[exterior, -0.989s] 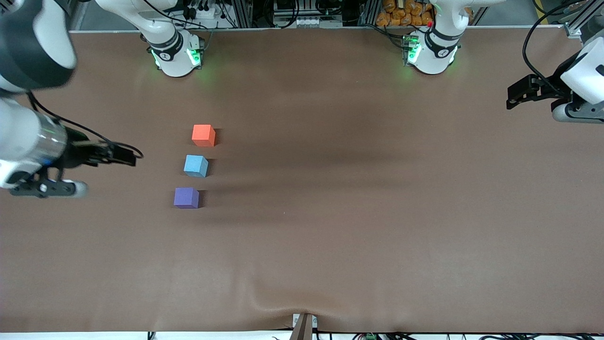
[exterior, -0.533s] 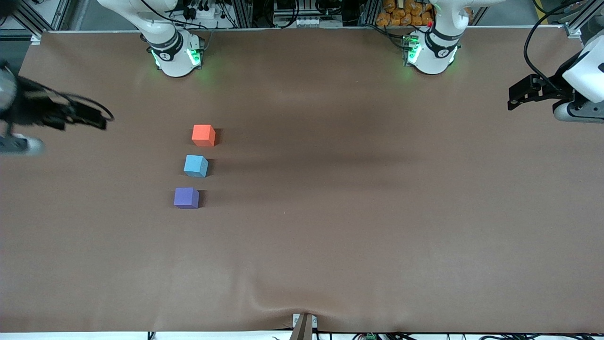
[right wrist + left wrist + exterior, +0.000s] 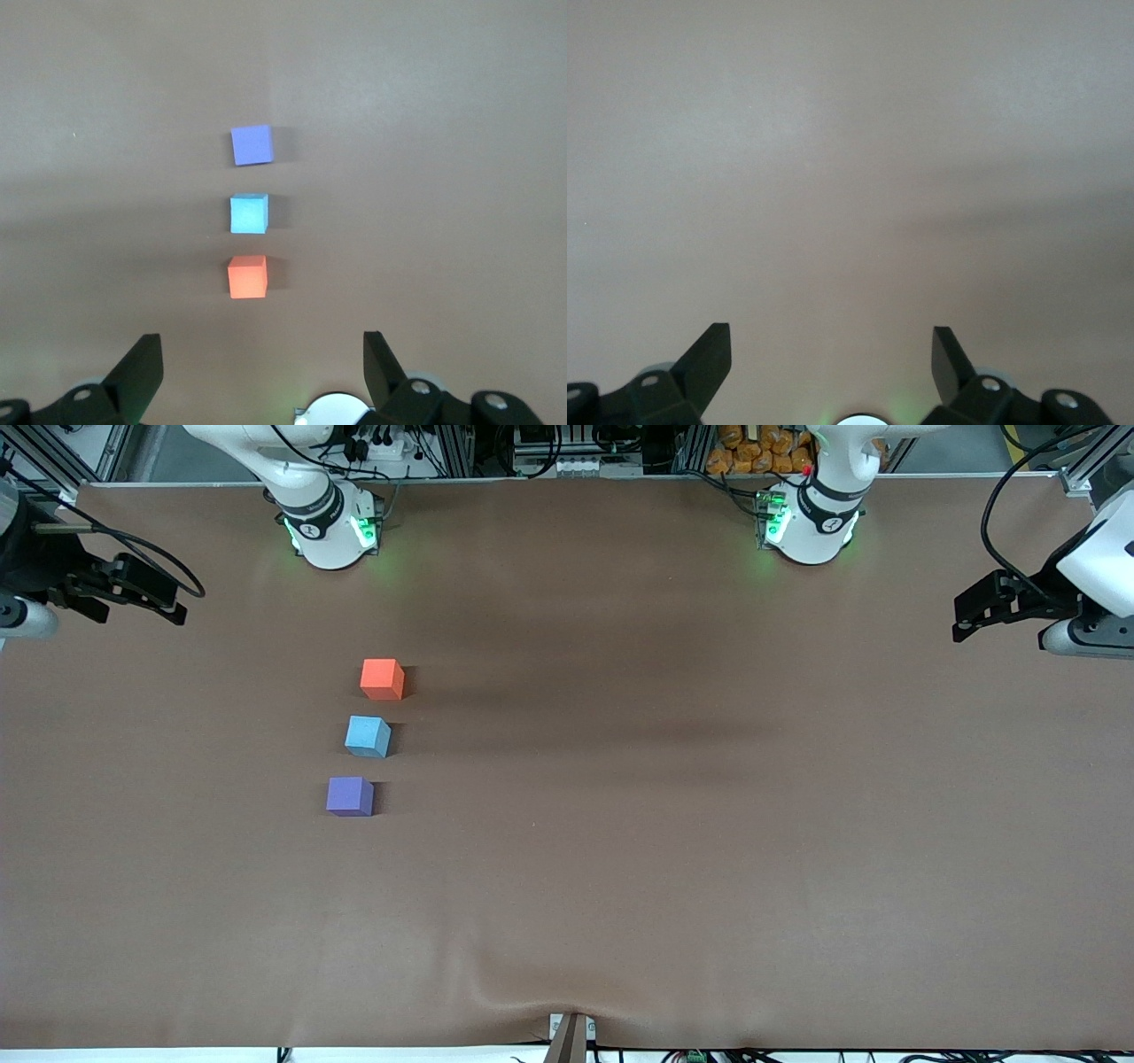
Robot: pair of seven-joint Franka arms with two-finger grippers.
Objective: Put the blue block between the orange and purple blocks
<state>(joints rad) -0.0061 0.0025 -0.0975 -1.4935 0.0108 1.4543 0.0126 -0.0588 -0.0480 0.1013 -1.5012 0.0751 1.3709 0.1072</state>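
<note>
Currently the blue block (image 3: 368, 736) sits on the brown table (image 3: 673, 841), in line between the orange block (image 3: 382, 678) and the purple block (image 3: 349, 795). Orange is farthest from the front camera, purple nearest, blue in the middle. All 3 cubes are apart from each other, small gaps, none touching. The row sits toward the right arm's end of the table.

Right gripper (image 3: 133, 598) is up over the table edge at the right arm's end, well apart from the blocks. Jaws spread wide, nothing between them; the right wrist view shows both fingers (image 3: 142, 367) clear, with the 3 cubes lined up on the table below.

Left gripper (image 3: 974, 611) hangs over the left arm's end of the table, well apart from the blocks. Jaws also fully spread and empty; left wrist view shows only bare table between its fingers (image 3: 709, 359).
</note>
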